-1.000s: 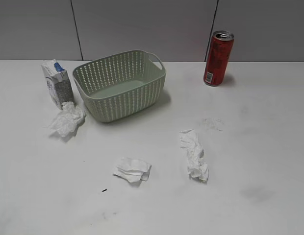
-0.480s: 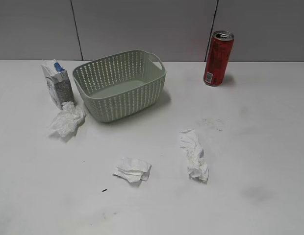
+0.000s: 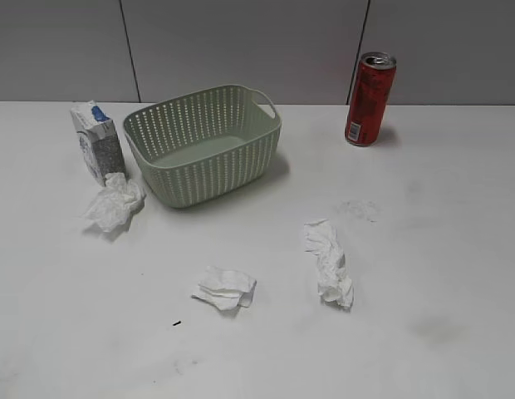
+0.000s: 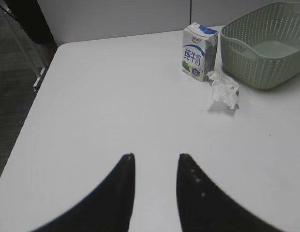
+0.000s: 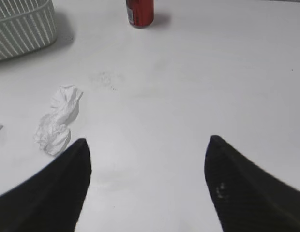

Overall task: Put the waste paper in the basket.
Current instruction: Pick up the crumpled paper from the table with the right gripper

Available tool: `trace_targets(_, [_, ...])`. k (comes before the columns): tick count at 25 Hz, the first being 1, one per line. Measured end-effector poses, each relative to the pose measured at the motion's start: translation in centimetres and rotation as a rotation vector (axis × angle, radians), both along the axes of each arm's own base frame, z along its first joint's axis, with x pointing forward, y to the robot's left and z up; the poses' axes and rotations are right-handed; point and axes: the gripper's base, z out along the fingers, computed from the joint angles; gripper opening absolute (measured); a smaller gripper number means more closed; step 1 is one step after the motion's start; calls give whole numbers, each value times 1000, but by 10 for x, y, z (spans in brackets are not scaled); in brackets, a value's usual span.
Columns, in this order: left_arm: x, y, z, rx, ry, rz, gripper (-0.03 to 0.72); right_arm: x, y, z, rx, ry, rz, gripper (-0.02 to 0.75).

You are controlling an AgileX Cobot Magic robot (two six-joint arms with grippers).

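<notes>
The sage-green perforated basket [image 3: 203, 145] stands empty at the back left of the table. Three crumpled white paper wads lie on the table: one [image 3: 115, 203] beside the basket and carton, one [image 3: 225, 288] in the front middle, one long one [image 3: 329, 262] to the right. The left wrist view shows the first wad [image 4: 223, 90], the basket [image 4: 266, 43] and my left gripper [image 4: 156, 155], open and empty, well short of them. The right wrist view shows the long wad [image 5: 56, 121] and my right gripper [image 5: 149, 140], wide open and empty. Neither gripper shows in the exterior view.
A small carton with a blue patch [image 3: 97, 141] stands left of the basket, touching the nearby wad; it also shows in the left wrist view [image 4: 199, 52]. A tall red can [image 3: 370, 99] stands at the back right. The table's left edge [image 4: 38, 96] drops to a dark floor.
</notes>
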Motion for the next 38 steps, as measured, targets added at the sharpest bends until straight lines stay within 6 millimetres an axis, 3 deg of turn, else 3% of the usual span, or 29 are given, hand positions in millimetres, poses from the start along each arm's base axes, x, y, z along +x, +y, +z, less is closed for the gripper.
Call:
trace_targets(10, [0, -2, 0, -18, 2, -12, 215, 81, 14, -1, -22, 285, 63, 553])
trace_targets(16, [-1, -5, 1, -58, 4, -40, 215, 133, 31, -23, -33, 473, 137, 553])
trace_targets(19, [-1, -6, 1, -61, 4, -41, 230, 153, 52, -35, -59, 534, 210, 553])
trace_targets(22, [-1, -6, 1, -61, 4, -41, 319, 168, 80, -48, -90, 561, 293, 553])
trace_targets(26, [-1, -6, 1, -62, 4, -42, 573, 182, 123, -72, -132, 594, 392, 553])
trace_targets(28, [-1, -6, 1, -62, 4, -42, 646, 187, 140, -86, -150, 622, 423, 553])
trace_targets(32, [-1, -6, 1, -62, 4, -42, 664, 200, 162, -120, -179, 706, 437, 553])
trace_targets(38, [-1, -6, 1, -62, 4, -42, 664, 219, 173, -163, -205, 792, 418, 553])
